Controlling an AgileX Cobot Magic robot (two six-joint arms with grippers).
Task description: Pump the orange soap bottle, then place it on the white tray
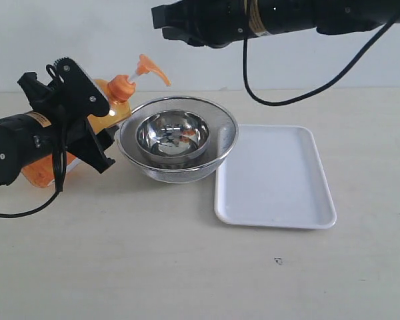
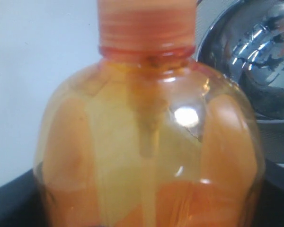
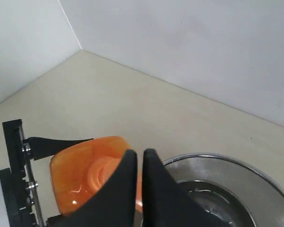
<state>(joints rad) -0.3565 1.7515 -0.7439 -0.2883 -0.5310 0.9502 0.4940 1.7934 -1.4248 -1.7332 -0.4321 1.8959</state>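
Observation:
The orange soap bottle (image 1: pixel 115 107) leans with its pump head (image 1: pixel 150 67) toward the strainer, and its base is low at the left. My left gripper (image 1: pixel 100 130) is shut on the bottle's body. In the left wrist view the bottle (image 2: pixel 151 142) fills the frame, its ribbed cap at the edge. My right gripper (image 1: pixel 159 20) hangs high above the bottle and strainer, shut with nothing between its fingers. From the right wrist view the gripper (image 3: pixel 141 156) sits over the bottle (image 3: pixel 85 175). The white tray (image 1: pixel 273 173) lies flat to the right of the strainer, with nothing on it.
A round steel mesh strainer (image 1: pixel 220 127) with a steel bowl (image 1: pixel 172 133) inside stands between the bottle and the tray, touching the tray's left rim. The strainer's rim (image 3: pixel 236 161) also shows in the right wrist view. Black cables hang from both arms.

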